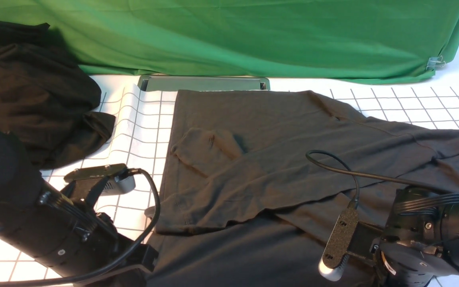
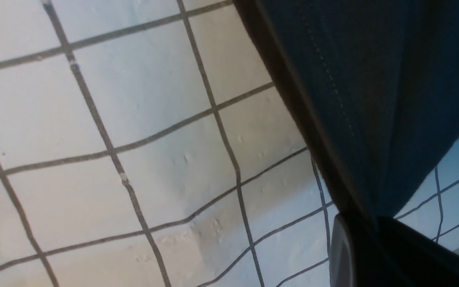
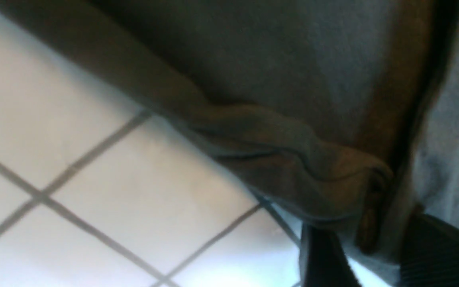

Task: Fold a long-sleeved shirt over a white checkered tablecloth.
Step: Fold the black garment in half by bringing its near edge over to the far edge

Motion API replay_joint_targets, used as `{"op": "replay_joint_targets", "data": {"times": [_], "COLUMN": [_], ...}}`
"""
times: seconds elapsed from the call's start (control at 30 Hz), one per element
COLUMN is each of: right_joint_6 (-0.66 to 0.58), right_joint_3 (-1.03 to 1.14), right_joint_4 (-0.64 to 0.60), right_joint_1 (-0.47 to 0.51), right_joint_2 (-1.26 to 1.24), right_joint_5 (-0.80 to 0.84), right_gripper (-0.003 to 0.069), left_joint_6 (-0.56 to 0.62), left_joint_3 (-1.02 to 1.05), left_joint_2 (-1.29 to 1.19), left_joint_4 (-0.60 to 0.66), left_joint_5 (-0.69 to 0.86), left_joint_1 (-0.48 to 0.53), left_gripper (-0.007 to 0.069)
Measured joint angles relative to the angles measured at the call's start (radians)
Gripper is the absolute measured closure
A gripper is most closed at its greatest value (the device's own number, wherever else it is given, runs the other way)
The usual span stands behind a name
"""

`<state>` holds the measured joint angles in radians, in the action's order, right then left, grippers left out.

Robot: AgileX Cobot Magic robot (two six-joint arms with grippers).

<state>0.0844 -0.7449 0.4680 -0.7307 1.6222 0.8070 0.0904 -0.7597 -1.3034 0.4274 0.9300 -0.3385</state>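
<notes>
Lying spread on the white checkered tablecloth point(image 1: 142, 131), the long-sleeved shirt point(image 1: 277, 131) has one sleeve folded across its body; a green cloth point(image 1: 229, 36) hangs behind, a black heap point(image 1: 26, 87) sits far left. The left gripper point(image 2: 367, 223) pinches the shirt's stitched hem; the right gripper point(image 3: 373, 255) stands spread, a bunched fold between its jaws; only the wrist views show either claw.

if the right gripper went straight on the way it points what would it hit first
Probably the long-sleeved shirt: its bunched edge sits right ahead of the right gripper, with the white checkered tablecloth behind it.
</notes>
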Motion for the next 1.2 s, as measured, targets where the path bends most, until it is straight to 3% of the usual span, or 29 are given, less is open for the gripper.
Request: {"op": "replay_joint_targets", "data": {"times": [0.6,0.73,0.83,1.0,1.2], "right_joint_6": [0.027,0.027,0.027,-0.034,-0.137], "right_joint_3": [-0.019,-0.019,-0.019,-0.022,0.002], "right_joint_4": [-0.014,-0.025,-0.036,-0.128,-0.342], "right_joint_1": [0.003,0.003,0.003,0.003,0.003], "right_joint_2": [0.005,0.005,0.005,-0.022,-0.122], "right_joint_5": [-0.051,-0.053,-0.046,-0.003,0.102], "right_gripper": [0.0406,0.0591,0.0641,0.0645,0.0645], "left_joint_6": [0.000,-0.004,-0.004,-0.008,-0.024], "left_joint_3": [0.000,0.000,-0.004,-0.040,-0.045], "left_joint_2": [0.000,0.000,0.002,0.038,0.109], "left_joint_4": [0.000,0.000,0.000,0.000,-0.004], "left_joint_5": [0.010,-0.001,0.006,0.060,0.183], "left_joint_1": [0.000,0.000,0.000,0.001,0.001], "left_gripper": [0.0610,0.0610,0.0610,0.0610,0.0610]}}
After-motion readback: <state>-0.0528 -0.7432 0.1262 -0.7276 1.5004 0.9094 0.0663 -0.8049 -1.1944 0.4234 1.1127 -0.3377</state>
